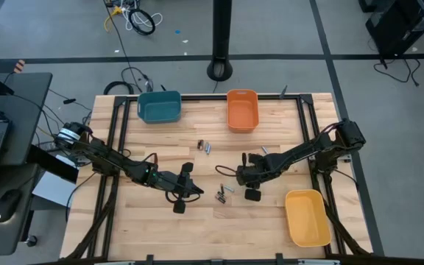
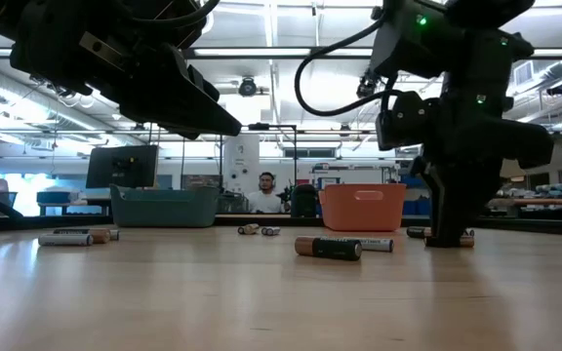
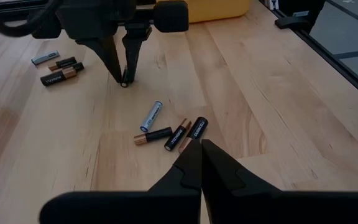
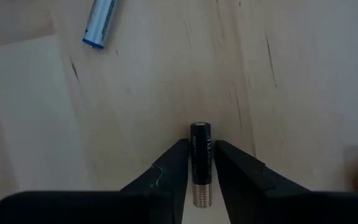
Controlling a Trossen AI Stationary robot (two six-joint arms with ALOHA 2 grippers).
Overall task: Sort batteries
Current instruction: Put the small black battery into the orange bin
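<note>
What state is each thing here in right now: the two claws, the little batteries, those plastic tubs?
Right gripper: closing on a small black battery with a silvery end, down at the table.
Left gripper: shut, empty, hovering.
Loose dark and silvery batteries: lying on the wooden table.
Teal bin, orange bin, yellow bin: upright; nothing seen inside.

A small black cylindrical battery with a coppery end (image 4: 201, 163) is sitting between two dark fingertips at the lower centre of the right wrist frame. A slim silver-and-blue battery (image 4: 99, 22) is lying flat at that frame's upper left. Several more black-and-copper batteries (image 3: 171, 133) are lying clustered on the wood at the left wrist frame's centre.
</note>
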